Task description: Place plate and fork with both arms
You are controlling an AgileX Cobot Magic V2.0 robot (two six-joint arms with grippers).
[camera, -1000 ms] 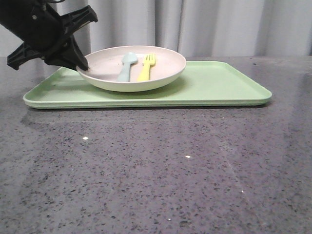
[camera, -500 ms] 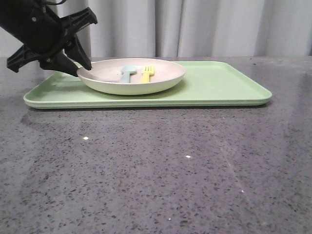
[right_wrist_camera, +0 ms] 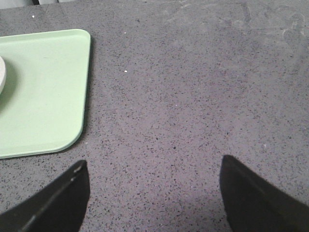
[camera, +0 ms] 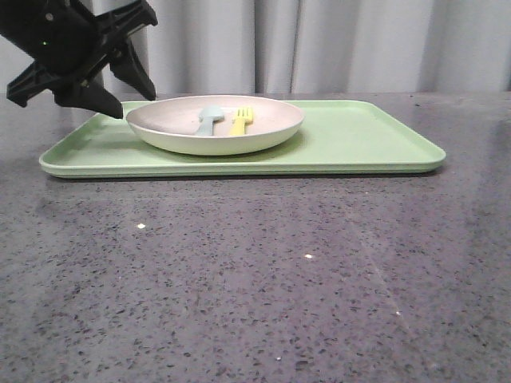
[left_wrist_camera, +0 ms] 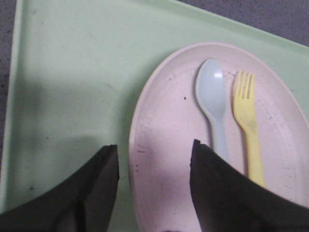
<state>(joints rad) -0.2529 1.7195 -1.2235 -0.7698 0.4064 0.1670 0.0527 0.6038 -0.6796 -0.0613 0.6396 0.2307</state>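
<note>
The plate [camera: 215, 136] rests flat on the left half of the light-green tray [camera: 359, 144]. It holds the pale-yellow fork [camera: 241, 121] beside a pale blue spoon [camera: 207, 120]. My left gripper [camera: 132, 96] is open just above the plate's left rim, its fingers apart and clear of the rim. In the left wrist view the plate [left_wrist_camera: 174, 159] lies between the open fingers of the gripper [left_wrist_camera: 154, 154], with the fork [left_wrist_camera: 248, 125] and spoon [left_wrist_camera: 212, 104] beyond. My right gripper [right_wrist_camera: 154, 179] is open and empty over bare table, out of the front view.
The tray's right half [camera: 375, 136] is bare; its corner shows in the right wrist view [right_wrist_camera: 43, 87]. The dark speckled table [camera: 255, 279] stretches in front of the tray. Grey curtains hang behind.
The plate went from tilted with its far rim lifted to lying flat on the tray. My left gripper opened, let go of the rim and rose slightly.
</note>
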